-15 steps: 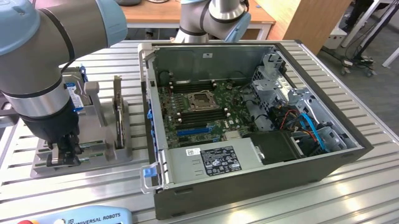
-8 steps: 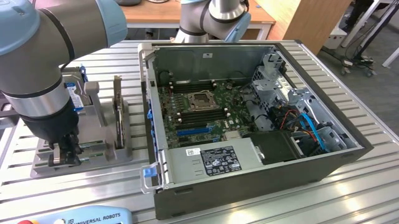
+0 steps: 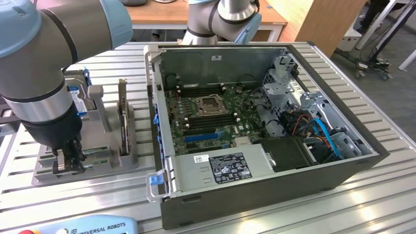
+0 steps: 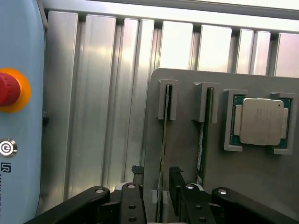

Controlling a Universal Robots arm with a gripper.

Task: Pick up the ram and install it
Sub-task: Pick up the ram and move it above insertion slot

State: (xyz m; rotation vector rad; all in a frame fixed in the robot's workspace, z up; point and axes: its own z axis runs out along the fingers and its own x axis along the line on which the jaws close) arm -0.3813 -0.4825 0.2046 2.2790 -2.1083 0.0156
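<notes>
The ram [image 4: 164, 126] stands on edge in a slotted holder of the grey fixture tray [image 4: 187, 79], not yet lifted. The gripper [image 4: 156, 181] is lowered over its middle. The fingers [image 4: 135, 189] are apart, one on either side of the stick, with a visible gap on one side.

A second memory stick [image 4: 202, 130] stands in the neighbouring slot, and a silver processor [image 4: 260, 121] lies in a pocket beyond it.

The tray rests on the slatted aluminium surface [image 4: 93, 93], to the exterior view's left of the open computer case [image 3: 273, 195], whose motherboard [image 3: 208, 112] is exposed.
</notes>
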